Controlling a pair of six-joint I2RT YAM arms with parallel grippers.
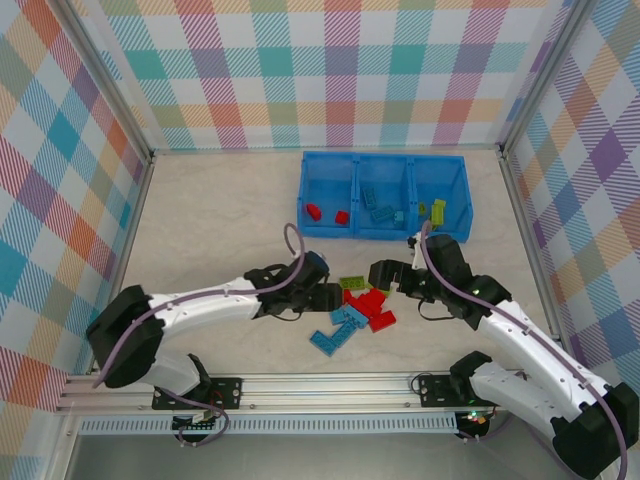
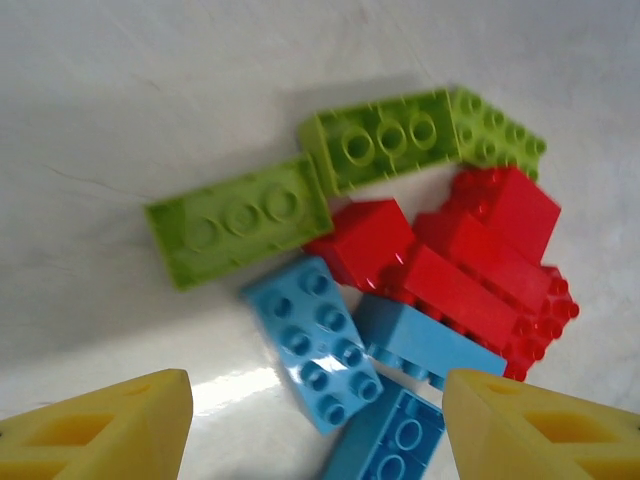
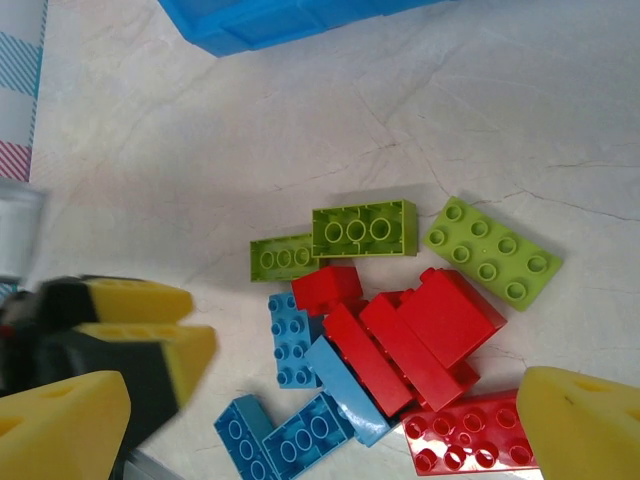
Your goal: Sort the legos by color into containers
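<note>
A loose pile of legos (image 1: 358,305) lies on the table in front of the blue bin tray (image 1: 303,185). My left gripper (image 2: 318,432) is open just above a light blue brick (image 2: 315,340), with lime green bricks (image 2: 240,220) and red bricks (image 2: 480,265) beyond it. My right gripper (image 3: 320,430) hangs open over the same pile: red bricks (image 3: 420,335), green bricks (image 3: 365,230), blue bricks (image 3: 293,340). In the top view the left gripper (image 1: 328,298) is at the pile's left edge and the right gripper (image 1: 386,273) at its upper right.
The tray's left compartment holds two red bricks (image 1: 327,213), the middle one blue bricks (image 1: 380,210), the right one green bricks (image 1: 437,210). Checked walls (image 1: 60,180) enclose the table. The left gripper's yellow fingers (image 3: 130,330) sit close to the right gripper's left finger.
</note>
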